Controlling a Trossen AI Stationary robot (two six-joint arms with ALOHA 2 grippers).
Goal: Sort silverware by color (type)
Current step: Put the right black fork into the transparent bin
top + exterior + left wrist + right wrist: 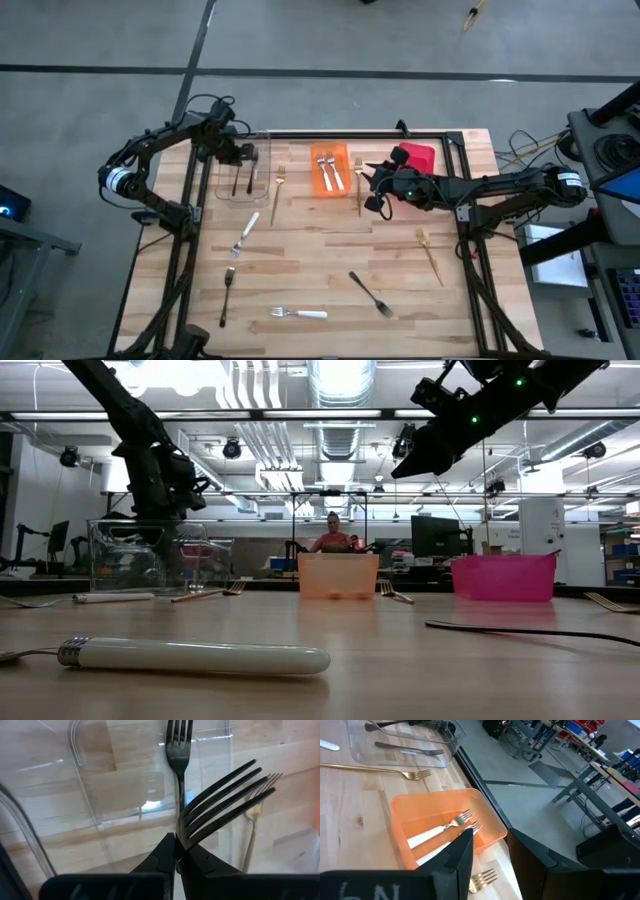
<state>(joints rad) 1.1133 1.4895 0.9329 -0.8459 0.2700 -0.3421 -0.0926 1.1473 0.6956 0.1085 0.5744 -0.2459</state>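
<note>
Left claw (176, 851): closed on a dark fork (227, 802), held over the clear bin (238, 172) at the worktop's far left; tines angled up and outward.
Clear bin: one more dark fork (178, 750) lying inside on the bottom.
Right claw (372, 188): raised above the worktop (330, 250) between the orange bin (329, 169) and the red bin (417, 158); fingers parted, gripping nothing.
Orange bin: two white-handled forks (440, 831) side by side, tines toward the rim.
Gold forks: one (277, 193) just right of the clear bin, one (359, 185) right of the orange bin beside the right claw, one (430, 254) near the right edge.
Loose white-handled forks: one (245, 234) left of centre, one (299, 314) near the front edge.
Loose dark forks: one (227, 294) at front left, one (371, 293) at front right.
Background: person (333, 536) seated beyond the worktop, seen in the low view.
</note>
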